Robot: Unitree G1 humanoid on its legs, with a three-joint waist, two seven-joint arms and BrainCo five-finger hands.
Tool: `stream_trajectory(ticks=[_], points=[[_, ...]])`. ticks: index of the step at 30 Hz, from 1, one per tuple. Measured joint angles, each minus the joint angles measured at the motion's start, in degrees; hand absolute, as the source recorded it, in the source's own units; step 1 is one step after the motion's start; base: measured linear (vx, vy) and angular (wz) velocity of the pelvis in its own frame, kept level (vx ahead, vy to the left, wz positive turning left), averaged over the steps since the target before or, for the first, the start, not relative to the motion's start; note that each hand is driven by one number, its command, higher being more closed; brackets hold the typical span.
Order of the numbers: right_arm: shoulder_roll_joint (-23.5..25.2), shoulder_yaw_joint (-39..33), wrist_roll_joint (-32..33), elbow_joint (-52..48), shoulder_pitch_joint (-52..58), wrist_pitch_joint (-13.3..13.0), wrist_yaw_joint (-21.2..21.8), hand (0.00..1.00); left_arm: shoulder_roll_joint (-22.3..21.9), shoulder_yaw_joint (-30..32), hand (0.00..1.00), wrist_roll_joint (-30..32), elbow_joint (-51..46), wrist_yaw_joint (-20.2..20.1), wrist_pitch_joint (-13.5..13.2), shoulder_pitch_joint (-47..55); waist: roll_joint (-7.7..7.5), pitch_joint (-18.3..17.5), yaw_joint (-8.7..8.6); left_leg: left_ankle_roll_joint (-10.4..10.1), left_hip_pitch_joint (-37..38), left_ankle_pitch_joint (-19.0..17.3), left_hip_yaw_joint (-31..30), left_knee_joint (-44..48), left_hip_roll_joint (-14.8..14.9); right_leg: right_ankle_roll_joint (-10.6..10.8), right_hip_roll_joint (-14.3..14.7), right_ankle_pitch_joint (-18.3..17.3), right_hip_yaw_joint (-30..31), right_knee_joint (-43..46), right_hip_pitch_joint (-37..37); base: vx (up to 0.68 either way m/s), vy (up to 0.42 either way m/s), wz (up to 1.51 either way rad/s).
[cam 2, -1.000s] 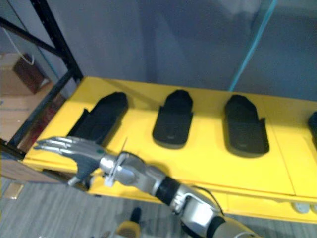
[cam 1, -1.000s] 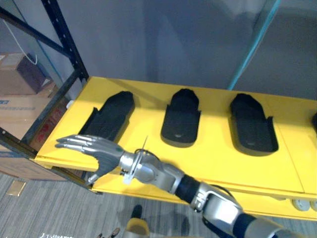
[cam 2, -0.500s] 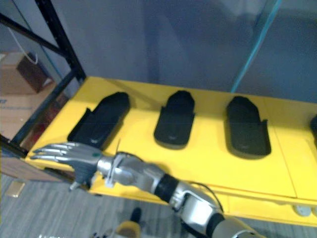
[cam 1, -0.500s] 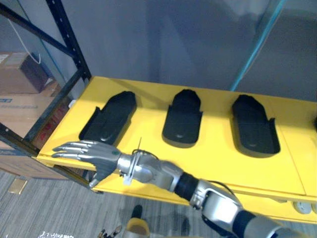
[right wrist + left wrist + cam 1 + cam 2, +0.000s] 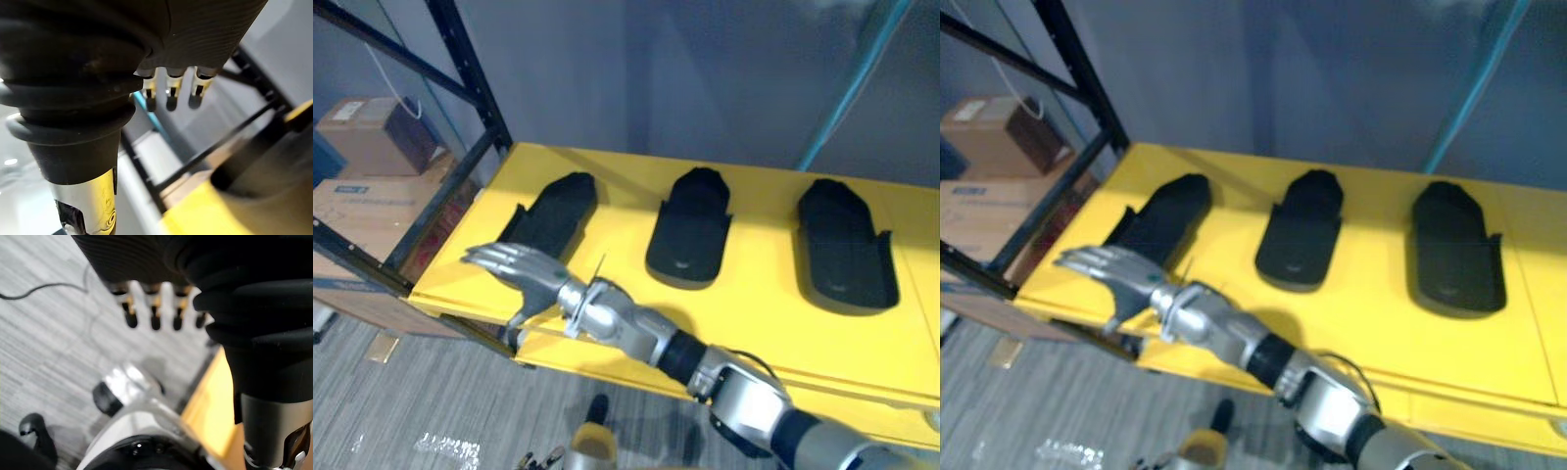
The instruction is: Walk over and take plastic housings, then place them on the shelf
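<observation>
Yellow shelf board on a black rack frame, carrying three black plastic housings in a row. All lying flat on the shelf, well apart from one another, rounded ends toward the shelf's front edge. Left housing near the shelf's left end, set at a slant to the shelf's front edge. Middle housing at about mid-shelf. Right housing toward the shelf's right end.

Right hand reaching in over the shelf's front left corner, just beside the near end of the left housing. Fingers straight and side by side, pointing toward the shelf's left end, thumb hanging down past the shelf's front edge. Nothing held. Cannot tell whether touching the shelf or the housing. From its own wrist: straight fingers in a row, with the rack's black bars and a yellow shelf edge beyond them.

Left hand off the shelf, over grey carpeted floor. Fingers loosely extended in a row, empty, with a strip of yellow showing past them.

Cardboard boxes stacked beyond the shelf's left end, on the far side of the rack frame. Teal pole slanting up behind the shelf's right part, against a grey wall.
</observation>
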Motion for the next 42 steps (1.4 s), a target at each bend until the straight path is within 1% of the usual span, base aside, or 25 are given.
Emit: stream_trajectory(ticks=[1,3,4,7,9,12,14,17,19,22,25,27,30,32,33,35,37,38,40,42], points=[[0.0,-0.2,-1.1,0.4,-1.0,0.0,0.1,0.0,0.1,-0.4,0.0,-1.2,-0.1,0.0,-0.1,-0.1,-0.1,0.1,-0.09,0.0,-0.2,0.0,-0.2,0.0,-0.1,0.1,-0.1,-0.3,-0.4,0.3,-0.1,0.04,-0.021,0.14],[0.0,-0.1,-2.1,1.0,-2.5,0.0,0.3,0.0,0.2,-0.5,0.0,-1.4,-0.9,0.0,-0.1,-0.1,-0.39,0.3,-0.02,0.0,-0.4,0.0,-0.7,0.0,-0.2,0.1,-0.2,-0.9,-1.0,0.8,-0.1,0.04,-0.024,0.17],[0.0,-0.1,-2.1,1.1,-3.3,0.0,0.4,0.0,0.2,-0.5,0.0,-1.4,-1.6,0.0,-0.2,-0.2,-0.62,0.9,0.14,0.0,-0.5,0.0,-1.1,0.0,-0.2,0.1,-0.3,-1.4,-1.3,1.3,-0.1,0.03,-0.033,0.2],[0.0,-0.4,-2.5,1.1,-5.9,0.6,1.2,0.0,0.8,-2.4,0.0,-1.8,-2.9,0.0,-0.4,-0.9,-0.5,3.5,0.31,-0.3,-0.6,0.2,-2.7,0.0,-0.2,0.1,-0.8,-3.3,-2.8,4.0,-0.3,0.0,-0.035,0.24],[-0.1,-1.0,-3.4,1.3,-8.1,1.9,1.7,0.0,1.1,-2.7,0.0,-1.9,-4.5,0.0,-0.4,-1.3,-0.94,4.7,1.23,-0.7,-2.4,0.5,-3.7,0.0,-0.4,0.0,-1.9,-5.7,-3.8,7.6,-3.0,-0.02,-0.03,0.28],[-0.6,-2.4,-4.4,1.8,-10.3,2.5,3.1,0.0,1.3,-2.7,0.0,-3.2,-6.2,0.0,0.1,-1.6,-1.6,6.3,1.57,-0.7,-4.5,1.3,-5.3,0.0,-1.1,0.1,-3.4,-7.9,-5.6,11.9,-5.1,0.02,-0.047,0.38],[-1.7,-2.3,-4.4,1.8,-11.6,2.4,5.4,0.0,1.3,-2.8,0.0,-3.6,-6.9,-0.5,0.6,-1.8,-1.96,8.2,1.94,-0.7,-4.6,1.3,-5.7,0.0,-1.5,0.2,-4.6,-9.2,-6.3,14.0,-5.3,0.02,-0.032,0.22],[-3.3,-0.7,-4.3,1.9,-12.5,1.9,7.9,0.0,1.5,-2.9,0.0,-3.5,-7.6,-0.5,1.1,-1.8,-2.27,8.4,2.14,-0.7,-5.3,1.3,-5.8,0.0,-2.0,0.5,-5.3,-9.9,-6.8,15.2,-6.0,0.01,-0.014,0.12],[-4.7,0.9,-3.9,1.9,-14.0,1.8,9.9,0.0,2.3,-4.3,0.0,-3.5,-8.0,-0.5,1.2,-1.8,-2.51,8.5,2.2,-0.7,-5.5,1.3,-6.1,0.0,-2.0,0.4,-5.3,-10.0,-7.5,15.2,-5.9,0.01,-0.018,0.12],[-5.1,2.1,-1.8,1.9,-16.0,2.3,11.6,0.0,2.7,-4.5,0.0,-3.5,-8.6,-0.4,1.3,-1.8,-3.02,8.8,2.23,-0.7,-5.4,1.4,-6.1,0.0,-1.8,0.3,-5.2,-10.1,-7.7,15.4,-5.7,-0.01,-0.017,0.04],[-5.6,2.1,0.2,1.9,-16.9,4.5,11.7,0.0,3.1,-4.9,0.0,-3.5,-9.2,-0.4,1.7,-1.8,-3.72,9.1,2.87,-0.7,-4.3,1.4,-5.6,0.0,-1.8,0.3,-5.2,-10.1,-7.8,15.3,-4.4,-0.03,-0.008,0.01],[-5.7,2.0,0.7,1.9,-17.4,5.7,11.6,0.0,3.2,-4.9,0.0,-3.5,-9.7,-0.4,2.5,-1.8,-4.01,9.3,3.11,-0.7,-4.2,1.4,-5.3,0.1,-1.8,0.3,-5.2,-10.4,-7.8,15.3,-4.3,-0.04,-0.001,-0.01],[-5.6,1.9,0.8,1.9,-17.5,7.7,11.3,0.0,3.6,-4.9,0.0,-3.5,-10.2,-0.4,2.8,-1.8,-4.43,9.5,3.18,-0.6,-4.5,1.7,-5.0,0.1,-1.8,0.2,-5.5,-10.5,-7.8,15.8,-4.8,-0.07,0.015,-0.02],[-5.4,1.4,0.7,2.3,-17.5,9.7,10.6,0.0,4.1,-5.0,0.0,-3.7,-10.5,-0.3,2.9,-1.8,-4.95,9.8,3.18,-0.4,-4.6,1.7,-4.6,0.0,-2.1,0.2,-6.2,-10.9,-7.7,16.6,-5.3,-0.06,0.028,-0.02],[-5.3,0.8,0.7,2.7,-17.5,10.7,10.2,0.0,4.3,-5.2,0.0,-4.0,-10.5,-0.3,2.9,-1.9,-5.08,9.9,3.19,0.2,-4.7,1.5,-3.9,0.0,-2.1,0.2,-6.5,-11.0,-7.7,16.9,-5.5,-0.05,0.034,0.0],[-5.1,-1.2,0.5,3.7,-17.5,12.9,9.5,0.0,4.8,-6.1,0.0,-4.1,-10.5,-0.2,3.0,-2.2,-5.14,10.0,3.12,1.1,-5.7,2.2,-1.0,0.0,-1.9,0.3,-7.1,-10.9,-7.9,17.6,-6.6,-0.05,0.047,0.08],[-5.1,-1.9,0.2,4.7,-17.5,14.3,8.9,0.0,4.9,-6.4,0.0,-4.1,-10.5,-0.2,3.2,-2.4,-5.16,10.0,3.16,1.1,-6.3,2.4,0.2,0.0,-1.8,0.5,-7.3,-10.8,-7.9,17.9,-7.0,-0.01,0.038,0.07],[-5.1,-2.5,0.2,5.2,-17.5,14.8,8.4,0.0,4.9,-6.5,0.0,-4.2,-10.5,-0.2,3.2,-2.8,-5.18,10.0,3.19,0.7,-6.5,2.7,0.3,0.0,-2.0,0.8,-7.4,-10.6,-7.9,17.8,-7.2,0.01,0.031,0.04],[-5.0,-2.5,-0.1,5.7,-17.5,15.6,7.6,0.0,4.9,-6.5,0.0,-5.9,-10.9,0.1,3.2,-3.2,-5.18,10.0,3.2,0.7,-6.4,2.7,0.7,0.0,-2.1,0.8,-7.6,-10.6,-7.7,17.7,-7.2,0.0,0.0,0.0],[-5.1,-2.5,-1.0,5.8,-17.5,15.7,7.1,0.0,4.9,-6.6,0.0,-6.3,-11.7,0.2,3.1,-3.8,-5.19,10.0,3.18,0.7,-6.4,2.8,1.1,0.0,-2.1,0.9,-7.6,-10.6,-7.6,17.6,-7.3,0.0,0.004,-0.06]])
